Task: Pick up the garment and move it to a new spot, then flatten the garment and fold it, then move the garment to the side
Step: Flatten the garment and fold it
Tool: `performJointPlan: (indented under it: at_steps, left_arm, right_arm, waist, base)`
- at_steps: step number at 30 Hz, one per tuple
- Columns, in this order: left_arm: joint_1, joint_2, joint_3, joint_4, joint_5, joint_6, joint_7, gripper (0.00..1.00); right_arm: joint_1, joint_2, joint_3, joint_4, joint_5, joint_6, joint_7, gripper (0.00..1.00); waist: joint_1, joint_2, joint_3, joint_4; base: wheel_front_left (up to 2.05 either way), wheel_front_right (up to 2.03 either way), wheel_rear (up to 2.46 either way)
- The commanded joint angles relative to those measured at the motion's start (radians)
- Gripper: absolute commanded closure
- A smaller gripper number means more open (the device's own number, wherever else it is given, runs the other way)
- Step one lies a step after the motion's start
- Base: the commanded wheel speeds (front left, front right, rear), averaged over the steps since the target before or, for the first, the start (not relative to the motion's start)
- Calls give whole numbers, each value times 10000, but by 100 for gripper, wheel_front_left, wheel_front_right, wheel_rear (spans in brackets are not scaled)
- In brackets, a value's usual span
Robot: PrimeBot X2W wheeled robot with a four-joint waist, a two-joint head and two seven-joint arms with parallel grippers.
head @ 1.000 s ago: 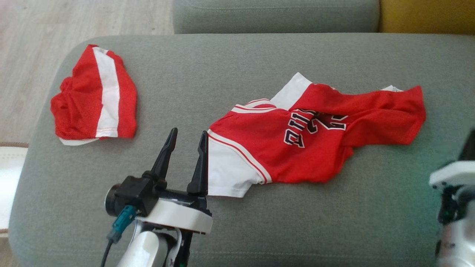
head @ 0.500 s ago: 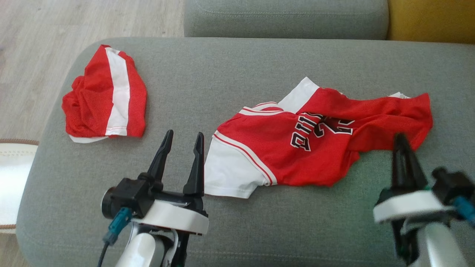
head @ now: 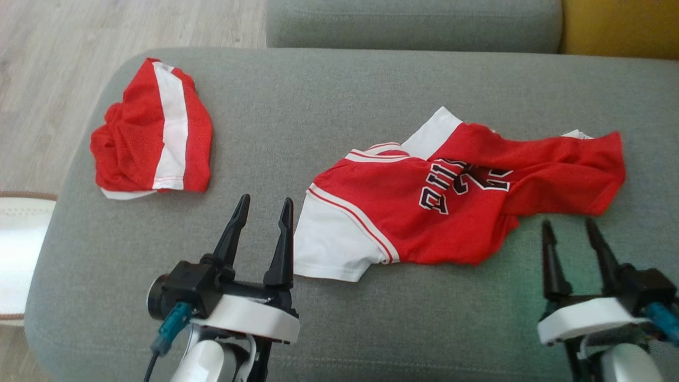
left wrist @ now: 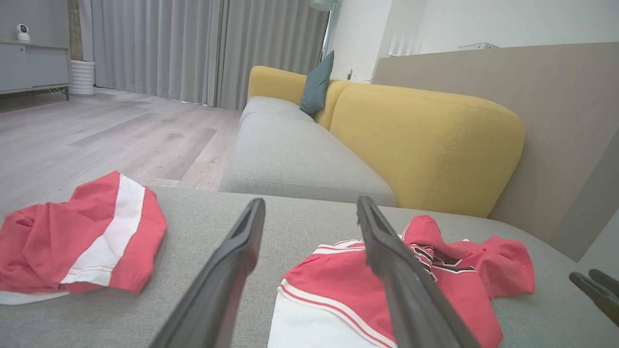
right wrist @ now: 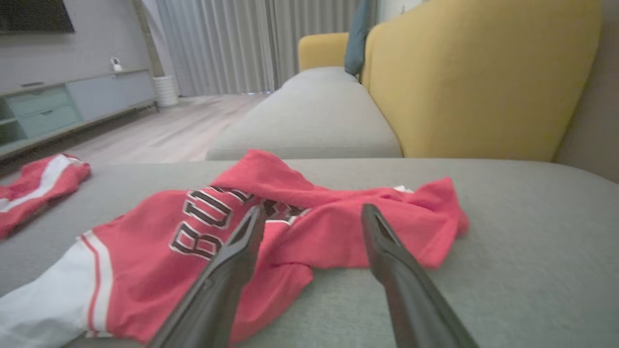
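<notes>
Shorts (head: 154, 132): red with a white stripe, folded in a heap at the left end of the grey seat cushion (head: 329, 90), well apart from the jersey.
Left gripper (head: 266, 199): fingers apart and holding nothing, raised just beside the jersey's white corner.
Jersey (head: 456, 201): red basketball top with white side panels and black-and-white lettering, lying rumpled on the cushion right of centre, its right half folded over itself.
Right gripper (head: 568, 222): fingers spread and holding nothing, at the near edge of the jersey's right end, not touching the cloth.
Backrest (right wrist: 474, 72): yellow, behind the cushion.
</notes>
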Motion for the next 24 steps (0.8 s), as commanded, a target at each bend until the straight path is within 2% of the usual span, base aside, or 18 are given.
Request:
performJointPlan:
  at_steps: [1,4,9,16,21,22,23,24]
  left_arm:
    - [-445,10,277,-352,84,-30,-51,0]
    - [-531,10,209,-335,103,-53,-51,0]
    - [-771,10,99,-271,119,-94,-51,0]
    - [-999,10,57,-190,173,-113,-51,0]
    - [-1078,10,73,-155,175,-114,-51,0]
    - [-1089,10,70,-153,177,-106,-51,0]
    - [-1096,10,68,-150,181,-96,-51,0]
    - [-1098,10,66,-145,183,-85,-51,0]
  right_arm:
    - [-526,-62,84,-215,-122,75,82,0]
    - [-938,-62,-431,441,117,75,676,0]
    - [-1711,-62,-276,1813,730,75,1271,0]
    - [-2499,-62,-228,3380,788,75,1126,0]
    - [-3010,-62,19,4330,1230,75,931,0]
    - [-3100,-62,57,4495,1252,75,874,27]
    - [-3187,-62,101,4640,1236,75,796,100]
    - [-3263,-62,121,4763,1174,75,698,100]
  waist:
    - [0,0,111,35]
    - [0,0,393,114]
    - [0,0,842,332]
    - [0,0,1111,540]
    - [0,0,1155,611]
    - [0,0,1155,614]
    - [0,0,1149,612]
    - [0,0,1138,602]
  base:
    - [0,0,0]
    - [0,0,0]
    - [0,0,0]
    - [0,0,0]
    - [0,0,0]
    - [0,0,0]
    - [0,0,0]
    - [0,0,0]
